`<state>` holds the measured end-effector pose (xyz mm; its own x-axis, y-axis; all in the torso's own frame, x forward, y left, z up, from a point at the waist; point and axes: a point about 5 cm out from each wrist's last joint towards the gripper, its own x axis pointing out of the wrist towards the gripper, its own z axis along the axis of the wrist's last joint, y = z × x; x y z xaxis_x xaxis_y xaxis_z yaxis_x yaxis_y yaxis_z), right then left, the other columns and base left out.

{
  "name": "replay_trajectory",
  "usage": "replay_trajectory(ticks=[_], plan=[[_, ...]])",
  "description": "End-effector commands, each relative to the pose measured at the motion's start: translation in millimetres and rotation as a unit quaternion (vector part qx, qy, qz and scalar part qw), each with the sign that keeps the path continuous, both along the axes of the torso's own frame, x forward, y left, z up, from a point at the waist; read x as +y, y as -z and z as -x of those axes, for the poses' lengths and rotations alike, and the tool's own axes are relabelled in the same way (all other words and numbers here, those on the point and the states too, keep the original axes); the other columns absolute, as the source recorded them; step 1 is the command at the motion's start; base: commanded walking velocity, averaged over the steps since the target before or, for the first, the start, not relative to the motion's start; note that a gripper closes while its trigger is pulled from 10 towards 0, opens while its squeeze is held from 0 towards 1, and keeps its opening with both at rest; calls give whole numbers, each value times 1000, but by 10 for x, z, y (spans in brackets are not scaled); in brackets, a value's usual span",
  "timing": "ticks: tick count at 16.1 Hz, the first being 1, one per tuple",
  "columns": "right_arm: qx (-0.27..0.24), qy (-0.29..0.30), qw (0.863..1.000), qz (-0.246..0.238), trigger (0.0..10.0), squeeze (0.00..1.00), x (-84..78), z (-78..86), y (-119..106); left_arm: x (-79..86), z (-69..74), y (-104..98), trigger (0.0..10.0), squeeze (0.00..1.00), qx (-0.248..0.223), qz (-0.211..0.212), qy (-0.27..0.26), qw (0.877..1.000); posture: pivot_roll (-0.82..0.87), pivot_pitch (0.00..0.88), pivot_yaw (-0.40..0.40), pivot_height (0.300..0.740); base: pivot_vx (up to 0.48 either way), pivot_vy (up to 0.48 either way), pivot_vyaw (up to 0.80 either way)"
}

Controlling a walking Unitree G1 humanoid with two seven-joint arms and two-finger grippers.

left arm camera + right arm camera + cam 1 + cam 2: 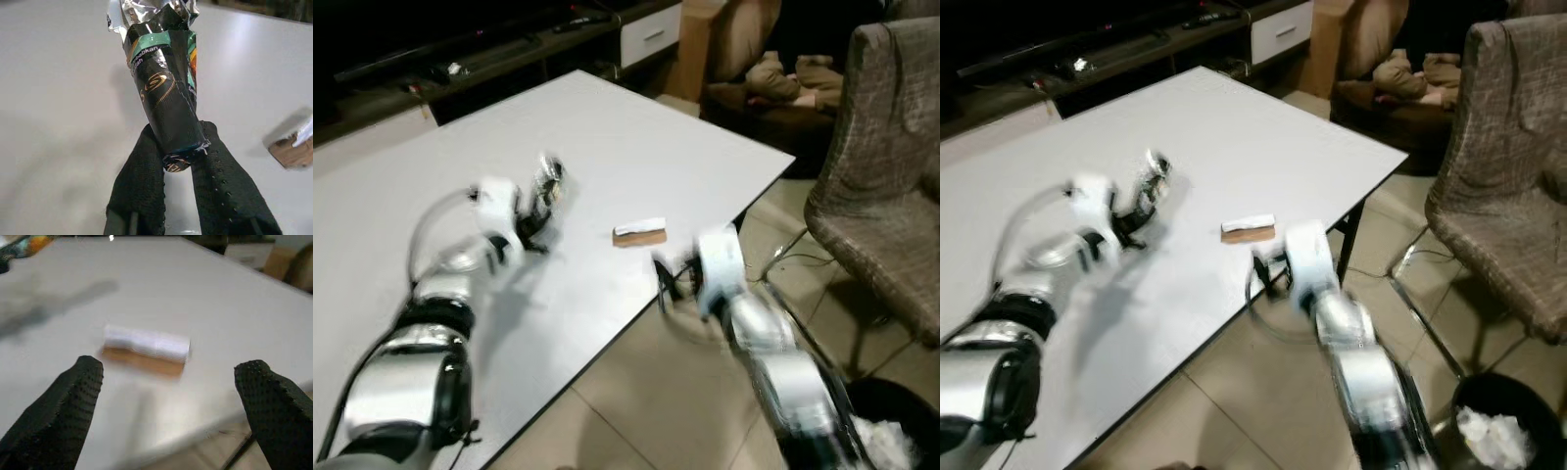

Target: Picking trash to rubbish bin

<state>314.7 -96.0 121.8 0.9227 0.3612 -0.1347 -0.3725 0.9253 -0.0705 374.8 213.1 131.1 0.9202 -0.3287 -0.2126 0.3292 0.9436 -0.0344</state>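
Observation:
My left gripper [178, 159] is shut on a dark foil snack wrapper [164, 93] with a silver torn top, held above the white table [636, 137]. In the head views the wrapper [546, 186] is at the left gripper [533, 215], over the middle of the table. A small brown and white piece of trash [639, 232] lies near the table's right edge. My right gripper [168, 382] is open, just off that edge, with the piece of trash [145, 348] ahead between its fingers [73, 396]. A black rubbish bin [1508, 426] with white paper inside stands on the floor at the lower right.
A grey fabric chair [886, 186] stands to the right of the table. A brown sofa with cushions [783, 78] is behind it. A dark TV cabinet [489, 49] runs along the far side. Cables lie on the tiled floor [646, 392] near the chair.

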Motion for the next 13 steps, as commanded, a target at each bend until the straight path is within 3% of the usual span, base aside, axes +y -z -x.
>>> replay_trajectory(ticks=[1,3,4,6,9,11,12,13], plan=[[-3,6,1000,-14,10000,1000,4,-129,-2,78,63,8,0,0,-9,-2,3,1000,72,0,15,740,0,0,0],[-5,11,1000,-9,10000,1000,13,-417,-67,189,228,-132,0,0,-49,-7,2,999,145,0,-11,740,0,0,0],[-4,12,1000,-8,10000,1000,9,-475,-80,201,285,-182,0,0,-61,-11,4,998,154,3,-13,740,0,0,0],[4,20,1000,7,10000,1000,-31,-685,-145,221,563,-481,0,0,-105,-9,5,994,237,56,-31,740,0,0,0],[29,17,999,14,10000,1000,-47,-765,-153,172,900,-743,0,0,-126,-20,11,992,301,105,-40,740,0,0,0],[44,8,999,27,10000,1000,-37,-763,-114,137,1038,-814,0,0,-121,-22,15,992,327,120,-43,740,0,0,0],[67,0,995,76,10000,0,-69,-736,-14,97,1169,-845,0,0,-107,-25,23,994,338,119,-44,740,0,0,0],[74,8,995,73,10000,0,-98,-733,5,96,1191,-848,0,0,-105,-25,23,994,340,118,-41,740,0,0,0]])
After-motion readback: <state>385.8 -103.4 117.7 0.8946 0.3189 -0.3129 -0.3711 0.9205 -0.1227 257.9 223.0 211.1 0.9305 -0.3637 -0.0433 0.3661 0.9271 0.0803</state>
